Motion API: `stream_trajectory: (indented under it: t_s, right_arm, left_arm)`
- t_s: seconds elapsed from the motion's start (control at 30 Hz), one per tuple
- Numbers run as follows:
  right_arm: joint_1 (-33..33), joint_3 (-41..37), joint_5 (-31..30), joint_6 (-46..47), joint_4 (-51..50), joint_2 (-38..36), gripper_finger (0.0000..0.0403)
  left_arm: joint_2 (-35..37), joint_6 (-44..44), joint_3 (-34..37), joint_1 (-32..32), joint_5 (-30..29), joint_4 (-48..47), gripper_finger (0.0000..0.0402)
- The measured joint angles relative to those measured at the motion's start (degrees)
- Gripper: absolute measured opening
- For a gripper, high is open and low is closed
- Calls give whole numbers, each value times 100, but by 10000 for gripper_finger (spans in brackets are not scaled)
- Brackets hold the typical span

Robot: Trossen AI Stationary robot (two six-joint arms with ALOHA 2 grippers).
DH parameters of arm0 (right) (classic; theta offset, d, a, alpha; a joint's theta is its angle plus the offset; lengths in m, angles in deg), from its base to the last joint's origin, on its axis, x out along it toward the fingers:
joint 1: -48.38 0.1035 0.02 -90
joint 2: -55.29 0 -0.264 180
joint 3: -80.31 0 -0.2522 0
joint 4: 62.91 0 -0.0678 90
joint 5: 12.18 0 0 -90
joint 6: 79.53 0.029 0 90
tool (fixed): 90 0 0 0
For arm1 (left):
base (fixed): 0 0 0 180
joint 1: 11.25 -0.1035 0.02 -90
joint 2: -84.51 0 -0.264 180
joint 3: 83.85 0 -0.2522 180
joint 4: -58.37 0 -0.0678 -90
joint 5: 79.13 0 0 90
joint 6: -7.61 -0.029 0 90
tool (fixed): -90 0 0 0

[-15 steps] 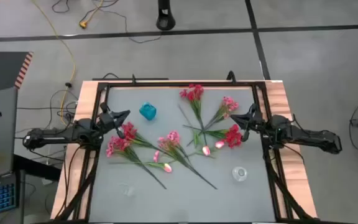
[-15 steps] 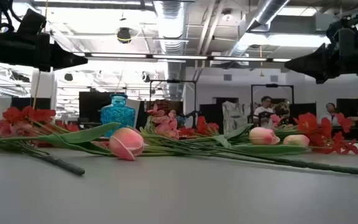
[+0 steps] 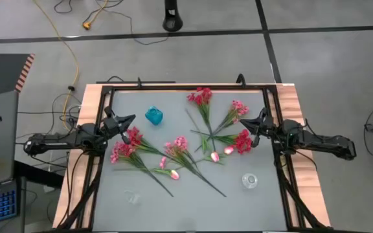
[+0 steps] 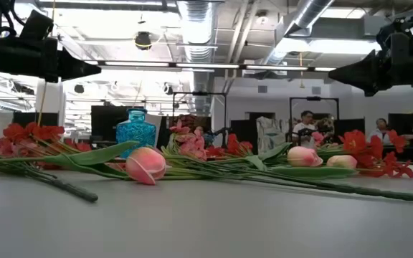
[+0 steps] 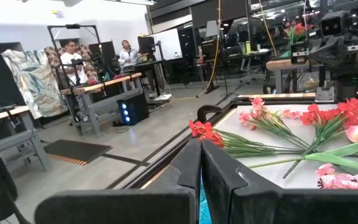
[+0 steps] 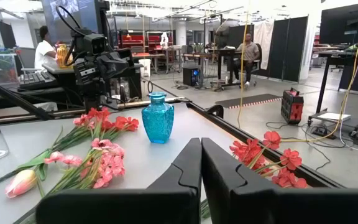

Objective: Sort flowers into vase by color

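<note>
We see both arms stretched low and level over the table [image 3: 186, 200], one from each side edge. Our left gripper [image 3: 129, 119] hangs above the table's left part, fingers pressed together and empty. Our right gripper [image 3: 250, 122] hangs above the right part, fingers likewise closed, pointing inward.

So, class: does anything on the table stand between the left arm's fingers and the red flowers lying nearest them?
Nothing visible does. The left gripper, fingers shut, hangs just above and beside the nearest red flowers. The blue vase stands off to the side, out of that path.
</note>
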Motion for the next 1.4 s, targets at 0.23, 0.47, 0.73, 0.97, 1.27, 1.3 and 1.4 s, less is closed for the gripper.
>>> stream_trajectory:
  t_s: [0.23, 0.47, 0.73, 0.97, 1.27, 1.3, 1.4]
  right_arm:
    - [1, 0, -2, 0, 0, 0, 37]
    - [0, 1, -2, 0, 0, 0, 37]
    - [2, 2, -2, 0, 0, 0, 37]
    - [8, 0, -1, 11, 44, 1, 37]
    - [13, 69, -3, 292, 599, 1, 37]
    - [13, 87, -4, 395, 736, -2, 37]
    - [13, 93, -2, 494, 939, 2, 41]
  left_arm:
    - [-1, -1, 0, -1, 0, 2, 0]
    - [1, -1, -2, -1, 0, 2, 0]
    - [-1, -14, 0, 1, 0, 0, 0]
    - [0, -10, -1, -1, -1, 0, 0]
    - [-1, -10, 0, 1, 0, 0, 0]
    - [-1, -10, -2, 1, 0, 0, 0]
    - [-1, -23, -2, 0, 0, 0, 0]
